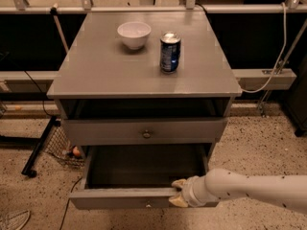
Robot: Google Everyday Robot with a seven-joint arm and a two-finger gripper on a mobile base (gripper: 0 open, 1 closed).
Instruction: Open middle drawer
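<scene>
The middle drawer is the low-fronted grey one. It stands pulled well out of the grey cabinet, and its deep dark box is open to view. My gripper reaches in from the lower right on a white arm. It sits on the drawer's front panel, right of centre. One tan fingertip is inside the rim and the other is on the outer face, so the fingers are closed on the panel. Above it, the taller-fronted drawer with a round knob sits nearly shut.
A white bowl and a blue soda can stand on the cabinet top. A dark gap runs under the top. A black stand leg and a wire basket are at the left. Speckled floor lies all around.
</scene>
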